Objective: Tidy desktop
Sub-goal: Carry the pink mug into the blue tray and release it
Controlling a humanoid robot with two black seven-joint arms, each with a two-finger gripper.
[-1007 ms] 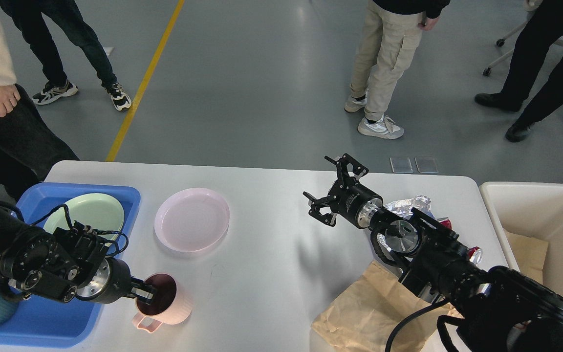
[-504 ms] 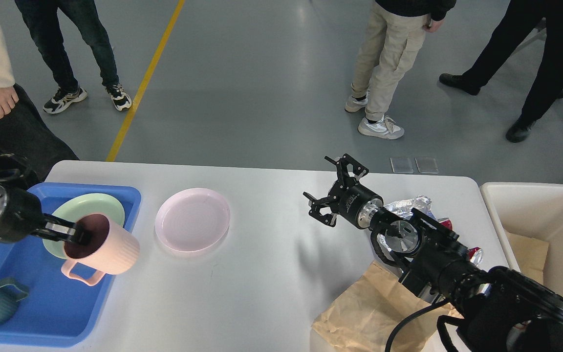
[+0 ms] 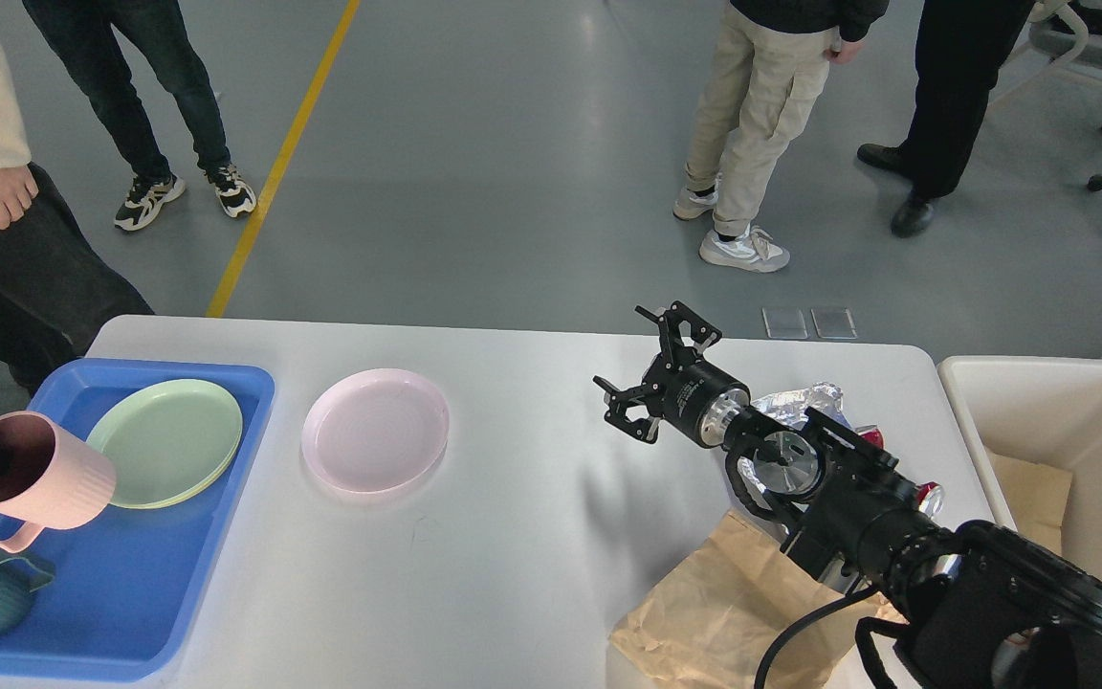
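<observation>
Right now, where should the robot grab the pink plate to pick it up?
Probably by its raised rim. The pink plate lies flat and shallow on the desktop, so nothing else sticks up. The open right gripper is nearest, so come from above at the plate's right edge.

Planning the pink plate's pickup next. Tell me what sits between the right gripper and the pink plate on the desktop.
Nothing visible. Bare desktop lies between the open right gripper and the pink plate. The foil, paper bag and cream bin all sit on the arm's other side.
</observation>
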